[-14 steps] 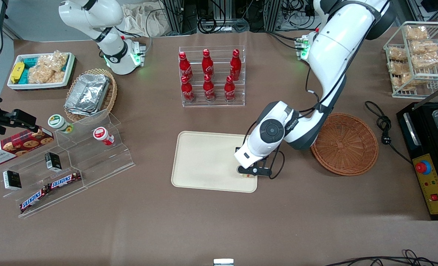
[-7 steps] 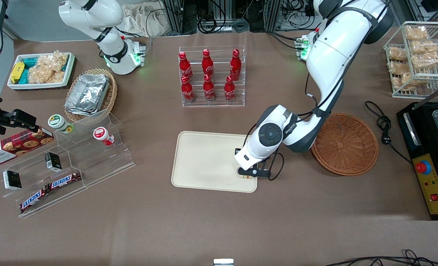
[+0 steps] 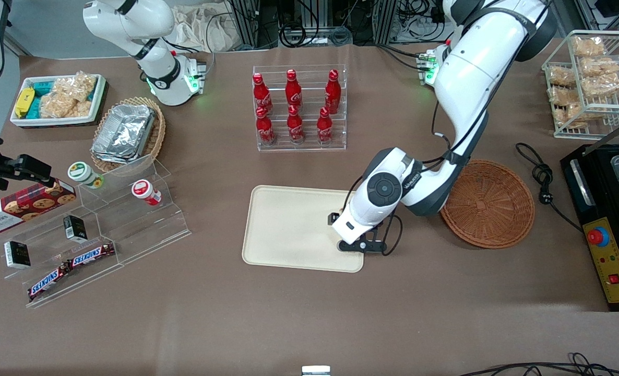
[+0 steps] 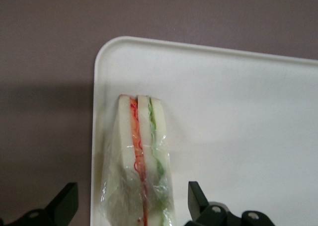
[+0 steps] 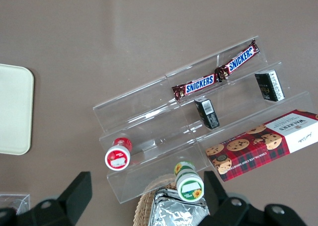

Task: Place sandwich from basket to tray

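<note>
I had the left arm's black two-finger gripper (image 3: 362, 245) low at the lower right corner of the flat cream-beige plastic tray (image 3: 288, 230), fingers (image 4: 63, 203) spread, gripping nothing. The wrapped triangular white-bread sandwich (image 4: 141, 156) lay on the tray against its rim, between them. My plan was a straight lift, to avoid snagging the wrap.

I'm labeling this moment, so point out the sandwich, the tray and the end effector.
sandwich (image 4: 140, 156), left wrist view, on its filling edge.
tray (image 3: 288, 224), front view, on its bare floor.
end effector (image 4: 133, 203), left wrist view, midway between its open fingertips, straddling the sandwich.
</note>
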Controlling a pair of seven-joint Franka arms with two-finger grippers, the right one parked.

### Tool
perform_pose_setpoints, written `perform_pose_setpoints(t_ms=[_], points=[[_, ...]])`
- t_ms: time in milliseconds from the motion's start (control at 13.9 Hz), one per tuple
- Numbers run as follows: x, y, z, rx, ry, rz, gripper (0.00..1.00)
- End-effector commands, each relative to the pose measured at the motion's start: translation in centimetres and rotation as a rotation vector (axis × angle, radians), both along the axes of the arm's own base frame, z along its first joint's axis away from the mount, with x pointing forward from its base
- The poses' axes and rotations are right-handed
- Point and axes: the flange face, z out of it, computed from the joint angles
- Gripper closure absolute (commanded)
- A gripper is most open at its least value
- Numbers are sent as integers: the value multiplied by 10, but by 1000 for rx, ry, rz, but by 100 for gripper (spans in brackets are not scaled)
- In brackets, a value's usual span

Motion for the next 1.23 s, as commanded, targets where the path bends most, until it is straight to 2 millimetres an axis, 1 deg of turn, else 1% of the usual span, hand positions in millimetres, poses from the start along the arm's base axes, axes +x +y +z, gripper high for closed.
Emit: perform_pose_setpoints(t_ms=[0,144,216,288,432,577,793,937,1081,1153], points=[[23,22,81,7,-9,157,1],[36,68,122,41,4,210,1],[36,89,143,64,7,184,2],[34,110,163,91,17,112,2],[32,159,194,127,59,-2,2],[36,218,224,117,58,-68,2],[30,288,270,118,23,-155,2],[27,322,293,134,-17,-188,2],[25,342,307,139,-39,-179,1],[24,350,311,145,-42,-162,1]])
